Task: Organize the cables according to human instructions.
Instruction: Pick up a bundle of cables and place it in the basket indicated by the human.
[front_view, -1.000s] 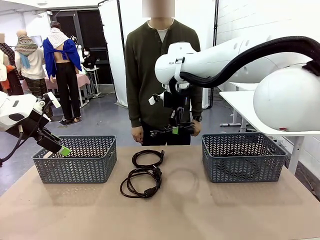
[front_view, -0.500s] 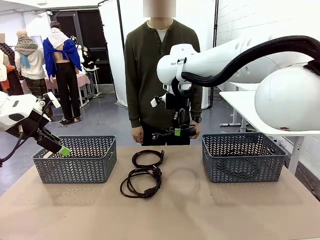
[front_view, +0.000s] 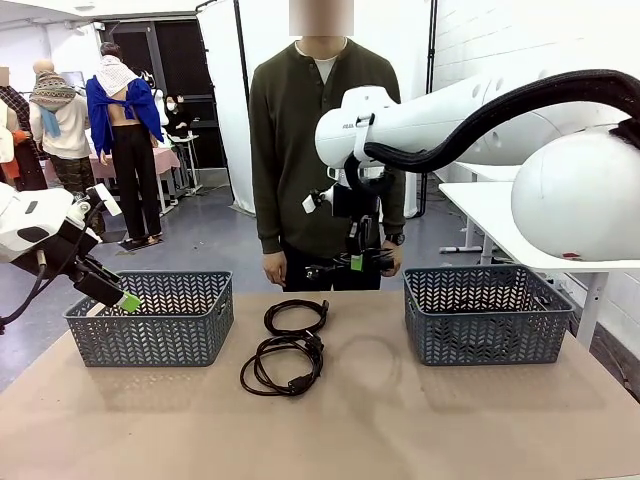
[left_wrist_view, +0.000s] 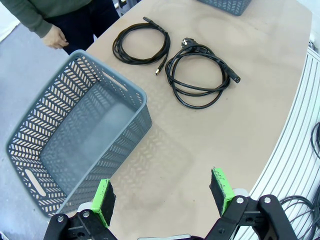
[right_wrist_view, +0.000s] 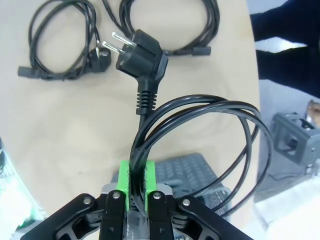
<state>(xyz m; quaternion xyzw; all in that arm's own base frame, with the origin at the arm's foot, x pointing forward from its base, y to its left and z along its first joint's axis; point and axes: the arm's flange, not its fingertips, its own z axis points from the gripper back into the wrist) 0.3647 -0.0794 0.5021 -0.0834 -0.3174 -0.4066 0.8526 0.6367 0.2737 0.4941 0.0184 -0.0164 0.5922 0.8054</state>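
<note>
Looking along the right gripper (right_wrist_view: 135, 186) through its wrist camera, you get what the front view cannot give: both green pads are pinched narrow on several strands of the held cable (right_wrist_view: 200, 107). Its two-pin plug (right_wrist_view: 142, 52) juts out beyond the fingers, high over the table (front_view: 420, 420). From the front, you see that coil only as a small dark bundle hanging under the gripper, above the table's far edge.

The left wrist camera lets you look down into the left basket (left_wrist_view: 30, 150) to its grey floor. It also shows the left gripper (left_wrist_view: 162, 195) with its pads wide apart over bare tabletop, just beside that basket.

Between the left basket and the right basket (front_view: 487, 313), the far cable (front_view: 296, 316) and the near cable (front_view: 283, 365) lie coiled on the table, just beside each other.

The person (front_view: 320, 150) stands at the far side, arms hanging. The right arm's white link and black hose cross in front of the person's chest, and the hanging coil partly covers one of the person's hands.

The right arm reaches in from the right past the middle, its forearm nearly level and its fingers pointing straight down. The left arm sits low at the left edge, its gripper tilted down toward the right.
</note>
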